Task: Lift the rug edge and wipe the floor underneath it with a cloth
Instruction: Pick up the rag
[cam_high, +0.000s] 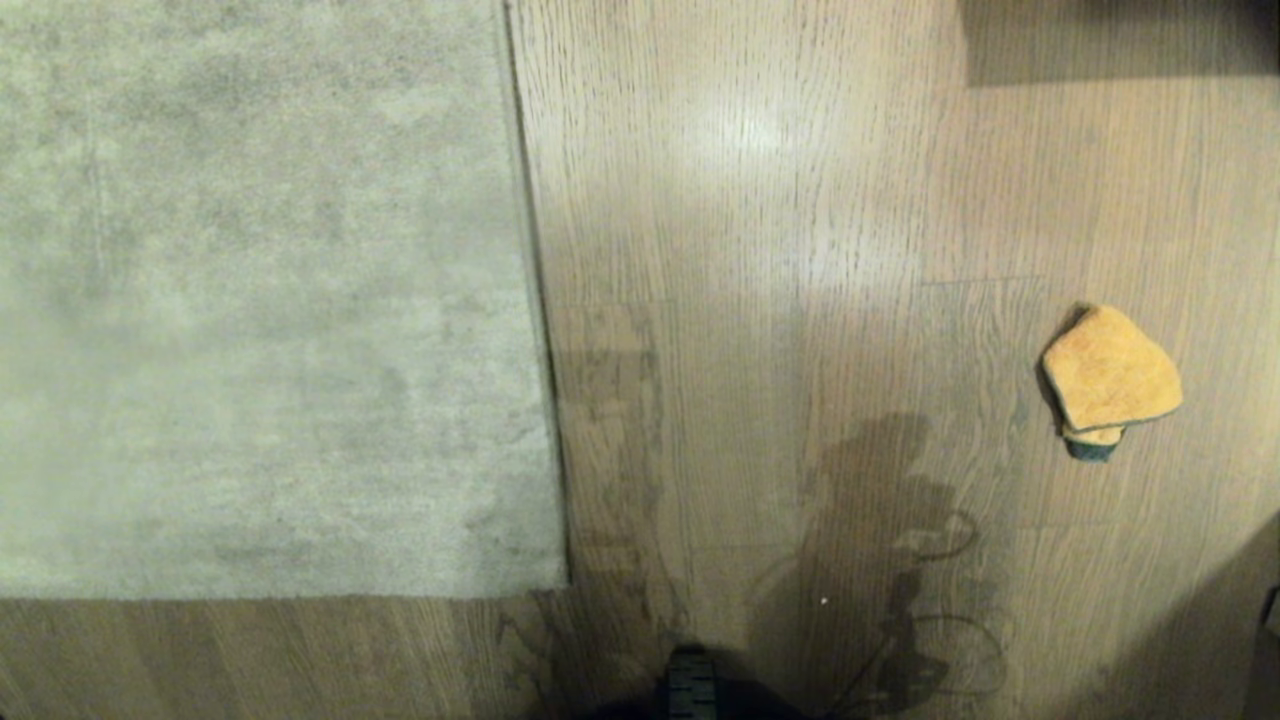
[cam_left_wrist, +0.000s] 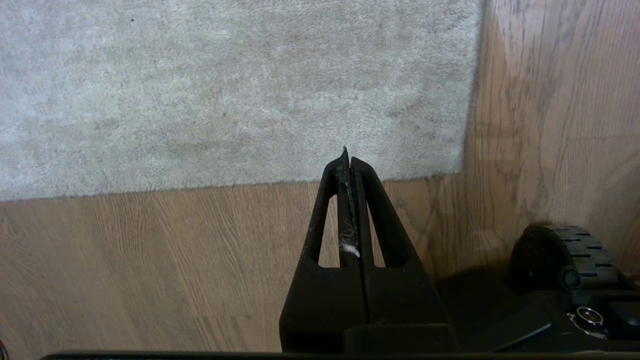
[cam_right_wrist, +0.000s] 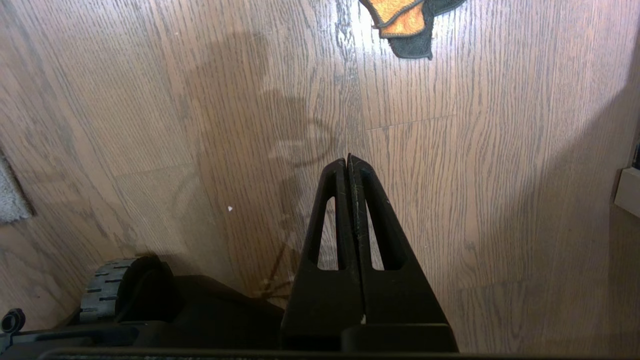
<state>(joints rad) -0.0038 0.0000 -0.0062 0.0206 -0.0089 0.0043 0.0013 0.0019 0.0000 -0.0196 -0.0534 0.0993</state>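
Note:
A pale grey-beige rug (cam_high: 250, 300) lies flat on the left, its straight rug edge (cam_high: 535, 300) running down to a corner (cam_high: 562, 585). The wood floor (cam_high: 780, 350) fills the rest. The orange-yellow cloth (cam_high: 1110, 375) with a teal end lies on the planks at the right. Neither gripper shows in the head view. My left gripper (cam_left_wrist: 348, 159) is shut and empty, hanging above the rug edge (cam_left_wrist: 200, 187) near its corner (cam_left_wrist: 462, 172). My right gripper (cam_right_wrist: 348, 162) is shut and empty over bare floor (cam_right_wrist: 500, 200), the cloth (cam_right_wrist: 405, 22) well beyond its tips.
My base's wheel (cam_high: 692, 685) pokes in at the near edge of the head view; it also shows as a wheel (cam_left_wrist: 580, 255) beside the left gripper and a wheel (cam_right_wrist: 107, 290) beside the right. A dark furniture shadow (cam_high: 1120, 40) lies far right. A pale skirting piece (cam_right_wrist: 627, 192) sits at the side.

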